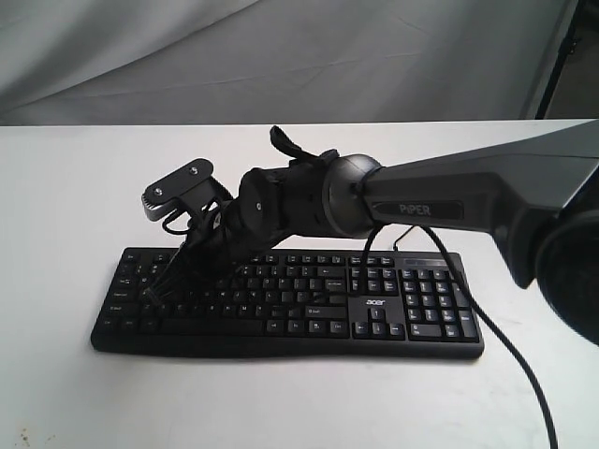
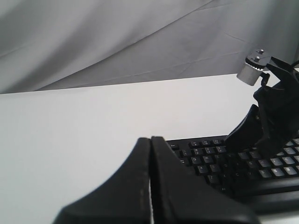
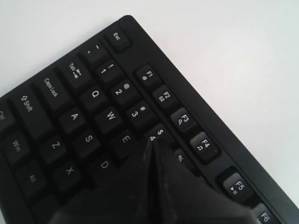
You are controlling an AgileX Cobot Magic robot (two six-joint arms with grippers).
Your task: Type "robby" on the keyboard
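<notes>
The black keyboard (image 1: 374,323) with white legends and an "acer" logo lies across the white table. My right arm reaches over its left half. The right gripper (image 1: 190,274) is shut, and its tip (image 3: 152,141) points down at the keys by the "4", between "E" and the "%" key. The keys under its fingers are hidden, and whether the tip touches a key I cannot tell. My left gripper (image 2: 150,140) is shut on nothing and sits off the keyboard's (image 2: 210,168) left end; it is out of the exterior view. The left wrist view also shows the right gripper (image 2: 236,140).
A thin black cable (image 1: 510,351) runs from my right arm toward the table's front edge. White table (image 1: 75,187) surrounds the keyboard. A grey cloth backdrop (image 1: 281,56) hangs behind the table.
</notes>
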